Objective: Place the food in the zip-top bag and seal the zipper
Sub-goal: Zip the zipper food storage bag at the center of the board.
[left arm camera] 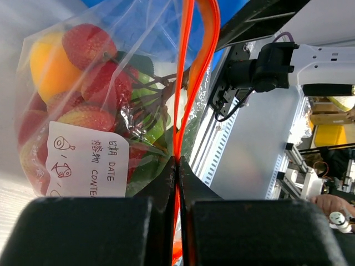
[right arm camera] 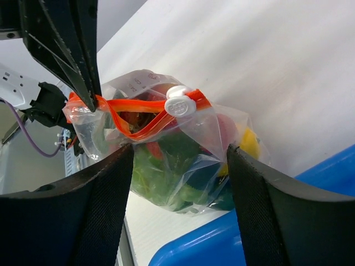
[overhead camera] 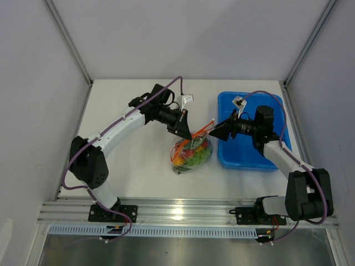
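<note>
The clear zip-top bag [overhead camera: 191,153] hangs just above the table, full of food [left arm camera: 83,105]: red, yellow and green pieces. My left gripper [overhead camera: 186,131] is shut near the middle of the orange-red zipper [left arm camera: 183,83], its jaws pressed flat on the strip [left arm camera: 178,160]. In the right wrist view the zipper [right arm camera: 133,113] gapes in a loop beside its white slider [right arm camera: 180,103]. My right gripper [right arm camera: 180,152] stands open just short of the bag [right arm camera: 183,166], with the slider above the gap. In the top view it [overhead camera: 214,131] points at one end of the strip.
A blue tub [overhead camera: 244,158] sits right of the bag under my right arm, its rim [right arm camera: 222,244] just beside the bag. A white label [left arm camera: 89,160] is stuck on the bag's side. Walls enclose the table on three sides.
</note>
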